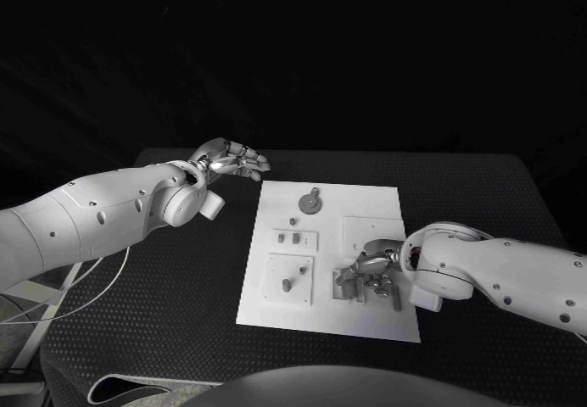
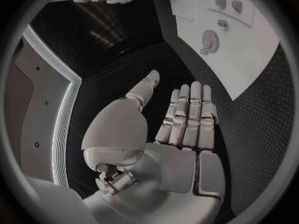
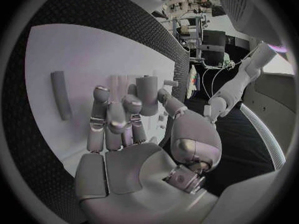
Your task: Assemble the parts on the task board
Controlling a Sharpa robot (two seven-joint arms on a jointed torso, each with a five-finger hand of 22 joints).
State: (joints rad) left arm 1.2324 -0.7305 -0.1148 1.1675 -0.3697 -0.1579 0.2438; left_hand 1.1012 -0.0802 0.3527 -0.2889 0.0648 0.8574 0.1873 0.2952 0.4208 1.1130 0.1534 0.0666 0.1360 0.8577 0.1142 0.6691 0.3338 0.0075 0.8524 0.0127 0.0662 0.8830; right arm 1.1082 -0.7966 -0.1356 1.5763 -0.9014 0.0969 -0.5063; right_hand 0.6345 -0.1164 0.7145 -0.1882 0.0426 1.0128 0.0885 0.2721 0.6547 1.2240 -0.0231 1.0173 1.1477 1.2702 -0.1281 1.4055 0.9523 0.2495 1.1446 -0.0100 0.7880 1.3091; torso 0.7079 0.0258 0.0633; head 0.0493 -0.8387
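The white task board (image 1: 367, 208) lies mid-table, and its corner (image 2: 249, 59) shows in the left wrist view too. On it are a round grey part (image 1: 310, 203) (image 2: 210, 38), small pegs (image 1: 288, 238) (image 2: 228, 4) and a lever-like part (image 1: 287, 284). My right hand (image 1: 373, 271) (image 3: 118, 129) hangs over the board's near right corner. Its thumb and a finger lie against the two sides of a grey cylinder (image 3: 147, 93) on its side. My left hand (image 1: 230, 159) (image 2: 181, 119) floats above the black table off the board's far left corner, fingers straight, holding nothing.
A grey bar (image 3: 60, 94) lies flat on the board beside my right hand. A low grey block (image 1: 346, 288) sits on the board under that hand. The black table (image 1: 489, 195) stretches around the board on all sides.
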